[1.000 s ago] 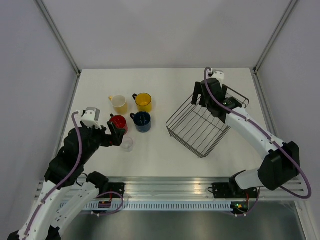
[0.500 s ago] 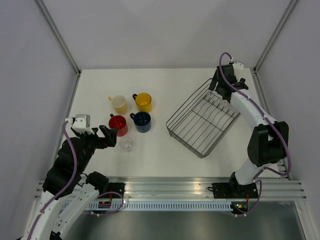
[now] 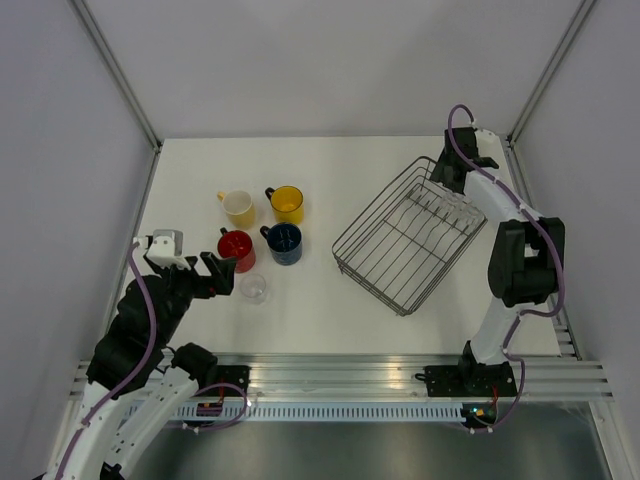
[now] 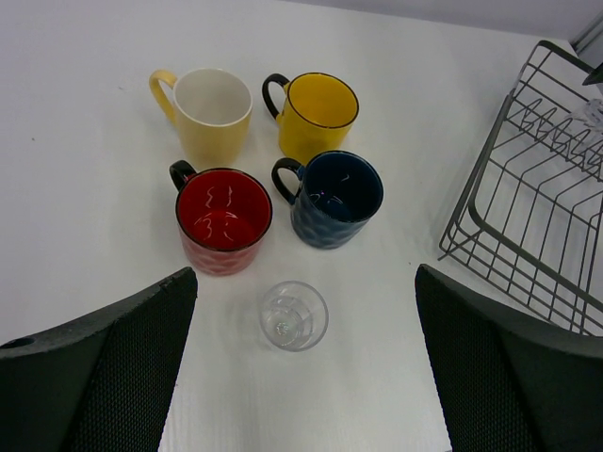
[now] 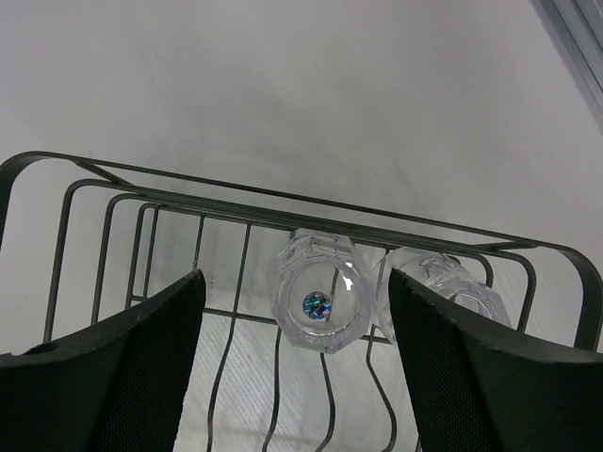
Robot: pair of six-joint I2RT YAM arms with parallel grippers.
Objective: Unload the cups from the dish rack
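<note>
While the dish rack sits askew on the right half of the tabletop, one corner reaching toward the far right corner, four mugs stand upright in a tight two-by-two cluster on the left half. The pale yellow mug and the bright yellow mug form the far row. The red mug and the dark blue mug form the near row. A clear tumbler stands upright just nearer the near edge, close to the red and blue mugs but apart from both. The left gripper hovers toward the left edge, beside that tumbler, its jaws spread wide and holding nothing. The right gripper hangs over the rack's far end, fingers apart. A second tumbler lies on its side between them, against the rack's end wires, with neither finger touching it. A third tumbler lies tipped just beside it, partly hidden behind one of the fingers.
</note>
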